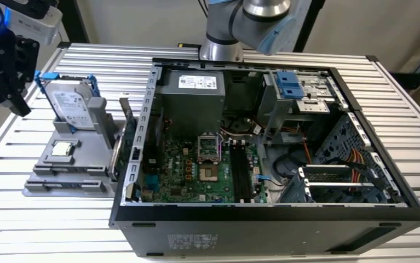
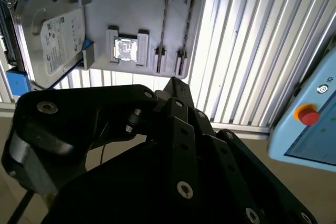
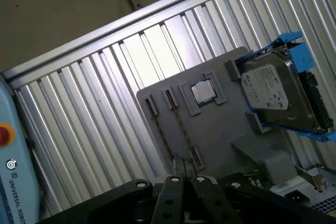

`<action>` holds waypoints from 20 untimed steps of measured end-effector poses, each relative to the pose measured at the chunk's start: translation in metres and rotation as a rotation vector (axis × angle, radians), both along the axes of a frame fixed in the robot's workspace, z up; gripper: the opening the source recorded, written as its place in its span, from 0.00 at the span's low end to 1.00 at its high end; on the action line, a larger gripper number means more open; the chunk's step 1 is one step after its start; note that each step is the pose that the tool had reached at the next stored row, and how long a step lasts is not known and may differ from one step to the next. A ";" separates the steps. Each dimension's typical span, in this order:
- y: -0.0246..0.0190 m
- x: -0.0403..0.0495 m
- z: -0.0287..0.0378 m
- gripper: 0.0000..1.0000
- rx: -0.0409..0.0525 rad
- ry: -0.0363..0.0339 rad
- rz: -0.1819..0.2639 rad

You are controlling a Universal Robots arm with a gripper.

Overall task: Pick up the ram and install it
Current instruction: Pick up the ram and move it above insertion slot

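Note:
The ram (image 1: 119,150) looks like thin sticks set in the two long, narrow slots at the front of the grey holder (image 1: 67,167). My black gripper (image 1: 9,98) hangs high over the table's corner at the exterior view's left, near the holder. In both wrist views its fingers meet at a point, shut with nothing between them, gripper (image 3: 178,169) and gripper (image 2: 176,85). Long black memory slots (image 1: 239,171) lie on the green motherboard inside the case.
The open computer case (image 1: 385,181) takes up the middle of the slatted table. A silver hard drive (image 1: 71,104) in a blue frame and a small square CPU chip (image 1: 63,148) sit on the holder. A light blue pendant with a red button (image 2: 307,114) lies beyond the table edge.

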State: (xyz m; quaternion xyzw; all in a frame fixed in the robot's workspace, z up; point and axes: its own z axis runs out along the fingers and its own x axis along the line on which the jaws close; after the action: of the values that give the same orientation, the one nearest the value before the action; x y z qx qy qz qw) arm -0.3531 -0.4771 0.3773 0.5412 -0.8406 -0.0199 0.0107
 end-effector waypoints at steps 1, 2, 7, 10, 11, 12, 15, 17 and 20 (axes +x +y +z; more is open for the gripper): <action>0.0000 0.0000 0.0000 0.00 -0.0001 -0.0017 0.011; 0.0001 -0.0001 0.0000 0.00 -0.0008 -0.0055 0.022; 0.0002 0.0001 -0.0006 0.00 -0.0028 -0.0316 0.073; 0.0003 0.0000 -0.0008 0.00 -0.0025 -0.0322 0.120; 0.0004 0.0000 -0.0008 0.00 -0.0025 -0.0323 0.137; 0.0005 0.0000 -0.0008 0.00 -0.0024 -0.0322 0.153; 0.0007 0.0000 -0.0009 0.00 -0.0020 -0.0324 0.195; 0.0007 0.0000 -0.0009 0.00 -0.0016 -0.0324 0.222; 0.0007 0.0000 -0.0009 0.00 -0.0010 -0.0324 0.262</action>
State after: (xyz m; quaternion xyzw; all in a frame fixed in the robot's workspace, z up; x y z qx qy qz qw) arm -0.3531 -0.4764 0.3764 0.6467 -0.7627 -0.0092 -0.0001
